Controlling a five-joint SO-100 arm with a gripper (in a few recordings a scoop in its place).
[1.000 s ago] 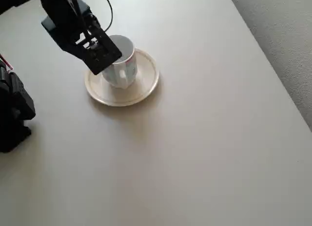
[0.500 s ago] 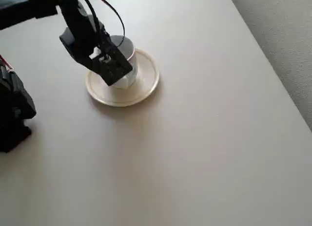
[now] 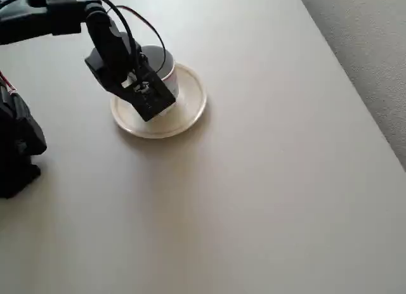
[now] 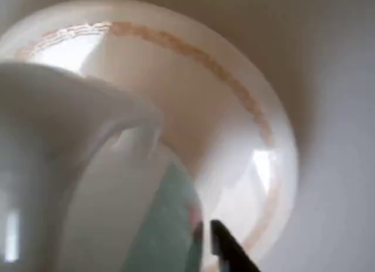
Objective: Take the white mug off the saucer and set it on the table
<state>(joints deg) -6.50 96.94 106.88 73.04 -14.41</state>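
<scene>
The white mug stands upright on the saucer at the upper left of the table in the overhead view. My black gripper hangs low over the mug's near side and hides most of it. In the wrist view the mug fills the left, very close, with a pale teal mark on its side. One black fingertip shows right beside that mark. The saucer curves behind with its thin brownish rim line. The other finger is hidden, so the jaws' spacing is unclear.
The arm's black base stands at the left edge of the overhead view. Grey carpet runs beyond the table's right edge. Bare tabletop stretches in front and to the right of the saucer.
The gripper has moved right and down over the mug, from its left rim to its near side. The mug and saucer have stayed in place.
</scene>
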